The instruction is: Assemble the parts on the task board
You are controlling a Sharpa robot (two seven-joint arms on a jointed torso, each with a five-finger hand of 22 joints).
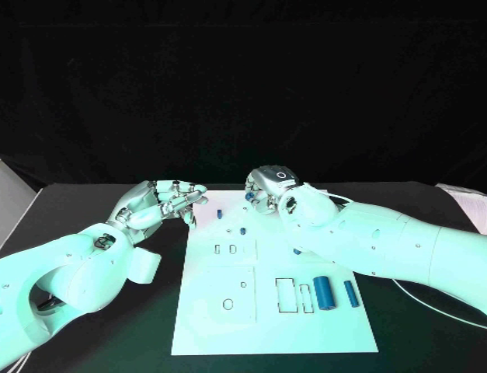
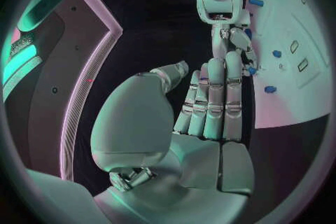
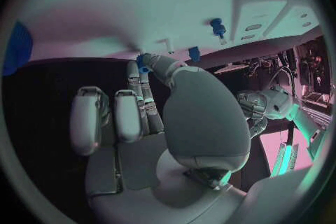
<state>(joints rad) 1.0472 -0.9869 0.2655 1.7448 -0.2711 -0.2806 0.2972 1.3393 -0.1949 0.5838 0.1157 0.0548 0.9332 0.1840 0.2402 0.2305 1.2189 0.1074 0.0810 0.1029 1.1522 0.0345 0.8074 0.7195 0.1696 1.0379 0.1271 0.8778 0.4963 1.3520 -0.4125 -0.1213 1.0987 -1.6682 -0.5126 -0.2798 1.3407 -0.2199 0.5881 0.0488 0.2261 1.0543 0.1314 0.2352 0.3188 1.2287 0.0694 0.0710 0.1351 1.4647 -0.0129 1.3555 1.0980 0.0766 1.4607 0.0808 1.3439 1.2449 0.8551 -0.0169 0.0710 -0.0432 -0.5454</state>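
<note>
Flat white rectangular task board [image 1: 215, 322] lying mid black bench [image 1: 422, 334]. Right hand [image 1: 275, 190] down at board's far edge, fingers [image 3: 143, 89] seemingly pinching small blue part [image 3: 142, 61]. Left hand [image 1: 157, 203] hanging beside board's far left corner, fingers straight, close together, holding nothing. Large blue cylinder [image 1: 324, 292] lying near board's right edge.

Nothing here can be read as a word, a number or a brand. The task board [image 1: 271, 326] carries thin black outlines of rectangles and ovals, but no letters go with them. A small round mark sits on the back of the right robot hand [image 1: 275, 186], too small to tell whether it is a sign.
</note>
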